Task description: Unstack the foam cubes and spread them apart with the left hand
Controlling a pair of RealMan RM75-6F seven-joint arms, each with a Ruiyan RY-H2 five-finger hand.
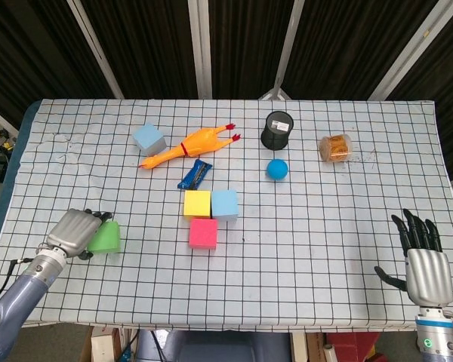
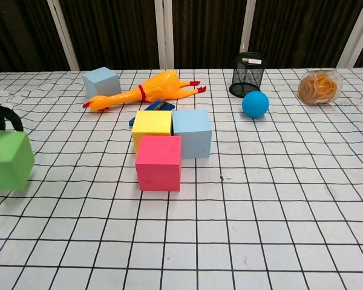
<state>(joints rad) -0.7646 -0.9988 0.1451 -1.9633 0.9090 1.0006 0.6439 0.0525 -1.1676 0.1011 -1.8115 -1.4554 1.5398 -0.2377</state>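
My left hand (image 1: 75, 231) grips a green foam cube (image 1: 106, 237) near the table's front left; in the chest view the green cube (image 2: 6, 160) shows at the left edge with only dark fingertips (image 2: 3, 118) above it. The yellow cube (image 1: 198, 204), the light blue cube (image 1: 225, 204) and the pink cube (image 1: 203, 234) stay clustered mid-table, touching each other. Another grey-blue cube (image 1: 149, 138) lies farther back left. My right hand (image 1: 421, 256) hovers at the front right with fingers spread, holding nothing.
A rubber chicken (image 1: 190, 145) and a blue wrapped bar (image 1: 195, 174) lie behind the cubes. A black mesh cup (image 1: 278, 130), a blue ball (image 1: 277, 169) and a jar of rubber bands (image 1: 335, 148) stand at the back right.
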